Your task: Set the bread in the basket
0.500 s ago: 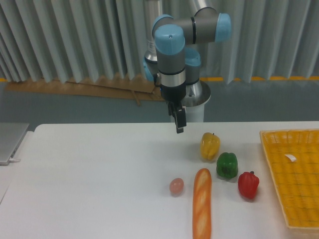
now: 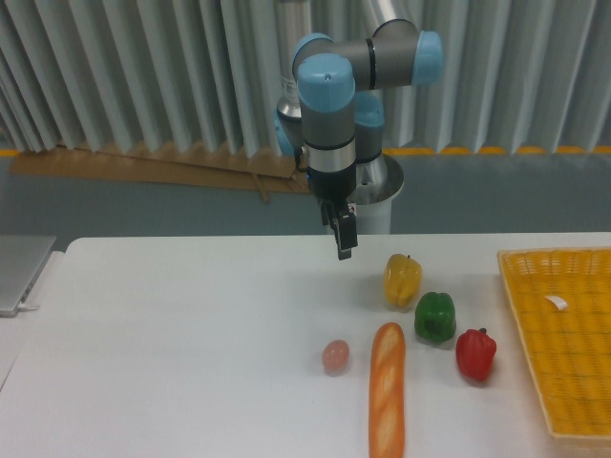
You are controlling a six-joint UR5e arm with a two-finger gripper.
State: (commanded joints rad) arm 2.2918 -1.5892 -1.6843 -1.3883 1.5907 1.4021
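The bread (image 2: 387,389) is a long orange-golden baguette lying lengthwise near the table's front edge, right of centre. The basket (image 2: 561,391), a flat yellow woven tray with a small white tag inside, lies at the right edge of the table. My gripper (image 2: 345,250) hangs above the table's rear middle, well behind and slightly left of the bread, touching nothing. From this angle its fingers look like one narrow dark blade, so I cannot see whether they stand apart.
A yellow pepper (image 2: 402,279), a green pepper (image 2: 435,317) and a red pepper (image 2: 475,354) sit between the bread and the basket. A small pinkish ball (image 2: 335,356) lies just left of the bread. A grey laptop (image 2: 19,272) rests at the far left.
The arm has hardly shifted, and the gripper sits practically where it was before. The objects on the table have not moved.
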